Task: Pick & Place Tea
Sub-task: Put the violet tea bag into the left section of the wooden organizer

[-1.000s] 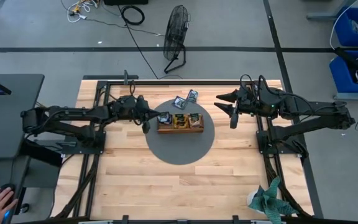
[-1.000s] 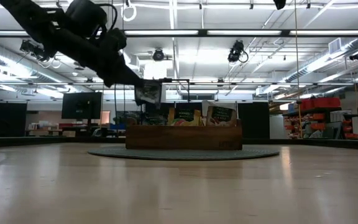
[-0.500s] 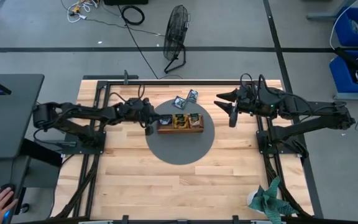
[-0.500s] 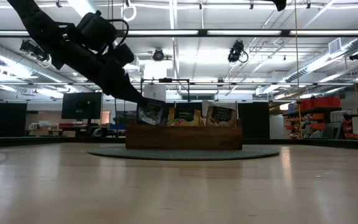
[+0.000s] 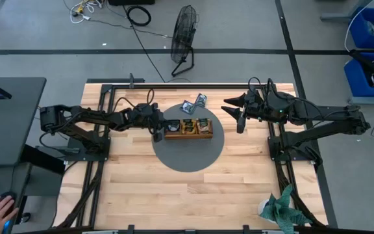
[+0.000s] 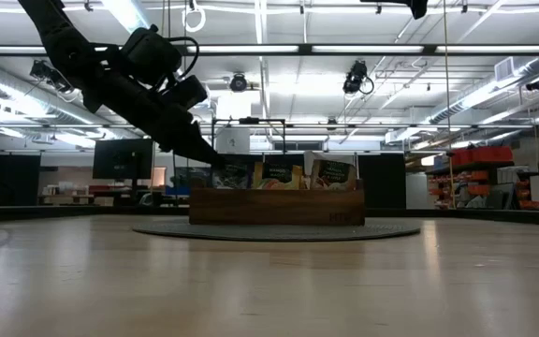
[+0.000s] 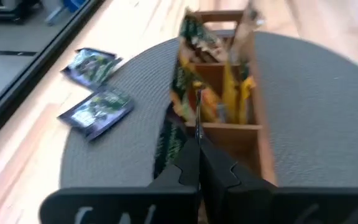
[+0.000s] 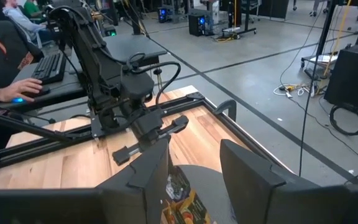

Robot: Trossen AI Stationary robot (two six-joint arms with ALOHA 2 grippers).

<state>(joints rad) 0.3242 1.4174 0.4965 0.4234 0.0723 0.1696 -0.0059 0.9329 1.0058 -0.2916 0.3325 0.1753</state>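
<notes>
Inside the wooden tray (image 5: 188, 134), several tea sachets stood upright in its compartments, green and yellow wrappers showing above the rim in the low view. At the tray's left end, a dark green sachet (image 7: 169, 140) was pinched between the closed fingers of the left gripper (image 5: 156, 133), hanging at the tray's end wall; whether it was inside the end compartment or just outside it could not be told. In the left wrist view the sachet hung edge-on beside the fingers (image 7: 188, 168), partly hidden by them.

Two more sachets (image 5: 194, 103), blue-grey in colour, lay flat near each other at the far edge of the round grey mat (image 5: 188, 156), one on the mat and the other about on its rim, apart from the tray. The tray itself sat on the mat's middle.

The right gripper (image 5: 239, 122) hovered above the table to the right of the mat, its fingers spread apart with nothing between them, well clear of the tray.

Beyond the table, a person's hand (image 8: 8, 93) rested at a desk near a keyboard (image 8: 48, 67).
</notes>
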